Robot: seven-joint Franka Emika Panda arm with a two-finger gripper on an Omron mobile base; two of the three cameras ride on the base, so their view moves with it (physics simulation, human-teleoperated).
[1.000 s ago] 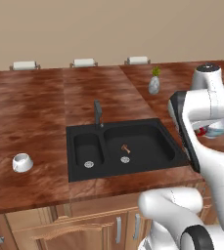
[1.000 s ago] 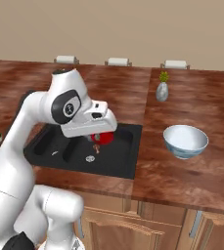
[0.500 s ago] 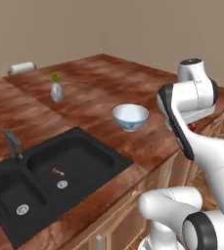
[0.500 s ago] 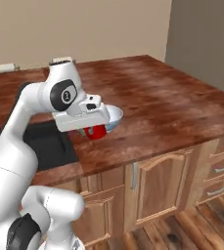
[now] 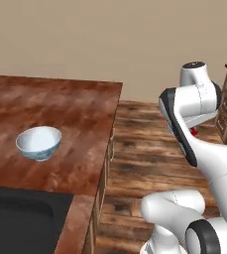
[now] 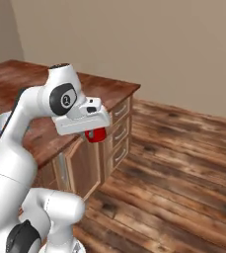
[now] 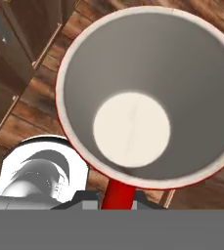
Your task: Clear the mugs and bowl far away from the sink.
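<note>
The gripper point(image 6: 95, 132) is closed on the red mug point(image 6: 95, 134), the jaws pinching its handle, which shows at six o'clock in the hand view beneath the mug's open mouth. The mug hangs under the hand, off the counter point(image 5: 85, 119) and over the wooden floor point(image 6: 183, 163), beside the drawer fronts at the counter's end. Its interior is pale and appears empty.

The bowl point(image 5: 38, 143) sits upright on the counter, at about nine o'clock in the left base view, near the corner of the black sink point(image 5: 21, 218) at seven o'clock.

Handling judgement: the mug looks rigid, glossy and light, probably ceramic, so it would chip or break if dropped on the floor. A handle grip leaves the body free to swing; whether it hangs quite level I cannot tell from these angles. The bowl is wider than the mug and smooth-sided; its rim looks the likeliest place to take hold, one finger inside and one outside.
</note>
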